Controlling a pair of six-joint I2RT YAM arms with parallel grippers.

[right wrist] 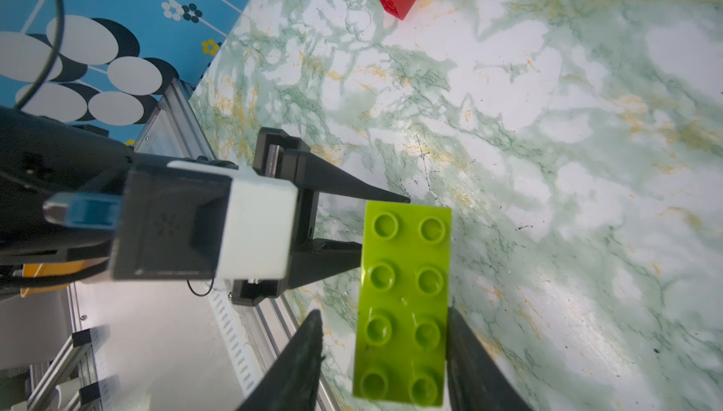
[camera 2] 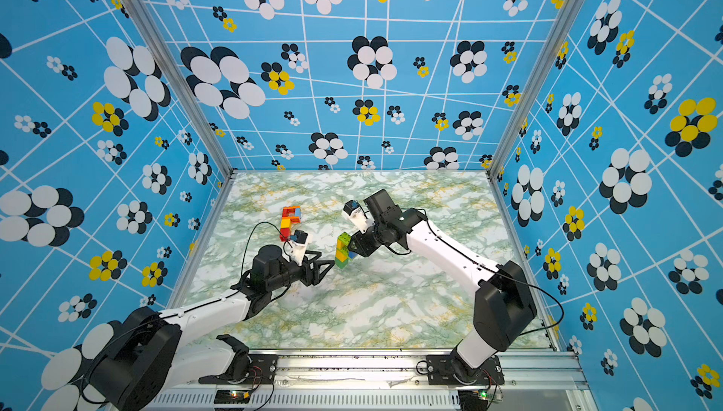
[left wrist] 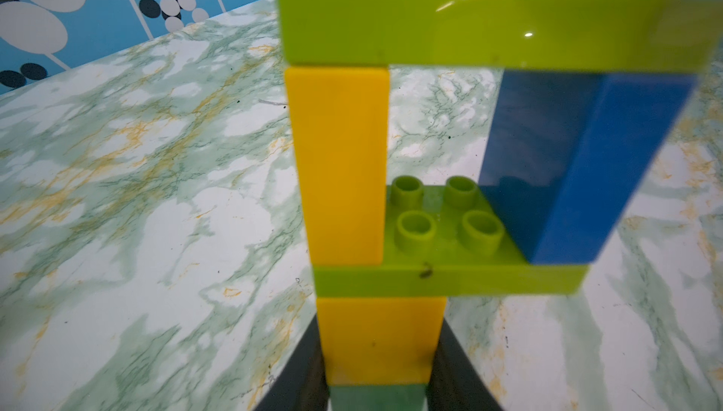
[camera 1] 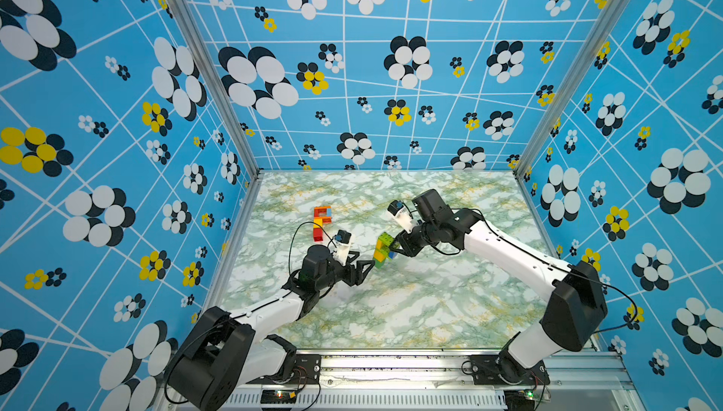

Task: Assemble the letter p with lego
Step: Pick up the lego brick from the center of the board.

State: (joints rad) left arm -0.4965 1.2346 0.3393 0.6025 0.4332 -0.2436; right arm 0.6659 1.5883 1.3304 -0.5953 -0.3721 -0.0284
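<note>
- Left gripper (camera 1: 367,265) lower centre; jaws part open beside P stack's (camera 1: 383,250) yellow foot; grip unclear
- right gripper (camera 1: 396,247) pinching stack's lime top; mid-frame
- red/orange bricks (camera 1: 321,222) upper left, on table (camera 1: 450,303)

**Marbled tabletop with one brick figure lying flat**

A green-veined marble-patterned table (camera 1: 410,311) fills the lower centre of both top views. An orange, red and yellow lego figure (camera 1: 321,222) lies flat left of its centre.

Tower (camera 1: 383,250) right of flat build (camera 1: 321,222).
</note>
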